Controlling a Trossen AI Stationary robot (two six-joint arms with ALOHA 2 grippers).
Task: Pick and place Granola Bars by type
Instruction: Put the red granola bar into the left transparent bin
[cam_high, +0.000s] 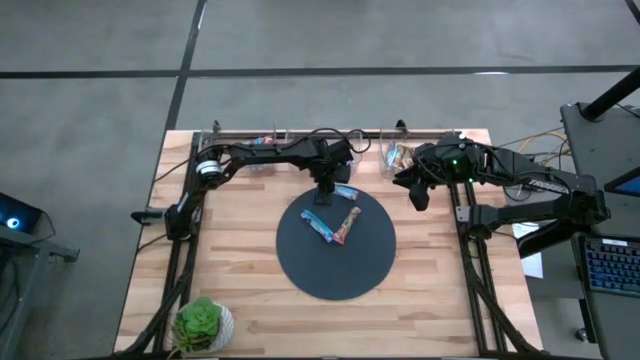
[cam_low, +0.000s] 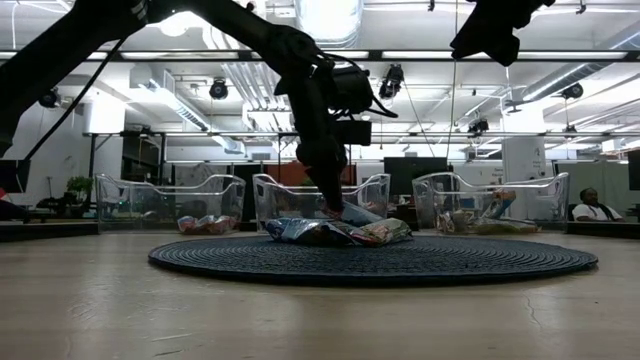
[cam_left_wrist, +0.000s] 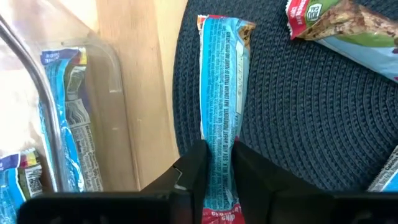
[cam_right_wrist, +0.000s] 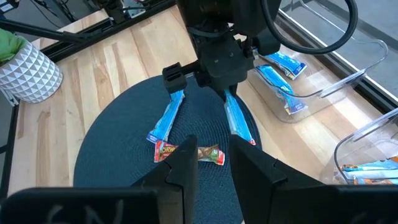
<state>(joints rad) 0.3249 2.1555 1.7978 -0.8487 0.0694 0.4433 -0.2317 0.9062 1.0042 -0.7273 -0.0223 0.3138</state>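
Three granola bars lie on the dark round mat (cam_high: 336, 245): a blue one (cam_high: 346, 193) at its far edge, another blue one (cam_high: 318, 224), and a brown and red one (cam_high: 347, 226). My left gripper (cam_left_wrist: 219, 177) is low over the mat's far edge, shut on the first blue bar (cam_left_wrist: 221, 93). It also shows in the right wrist view (cam_right_wrist: 227, 93). My right gripper (cam_right_wrist: 214, 165) is open and empty, held high beyond the mat's right far side (cam_high: 418, 195). More bars lie in the clear bins. My left gripper pinches the blue bar's two long edges (cam_left_wrist: 219, 163) between its two fingers, near the bar's left end with the red tip (cam_left_wrist: 217, 216). The fingers come from above, pointing down. The rest of the bar (cam_right_wrist: 241, 124) stretches away over the mat; I cannot tell whether it is lifted.
Three clear bins stand along the table's far edge (cam_low: 170, 200) (cam_low: 320, 195) (cam_low: 490, 200); the one beside my left gripper holds blue bars (cam_left_wrist: 68, 124). A potted plant (cam_high: 200, 325) stands at the near left corner. A person (cam_low: 597, 208) sits in the room behind.
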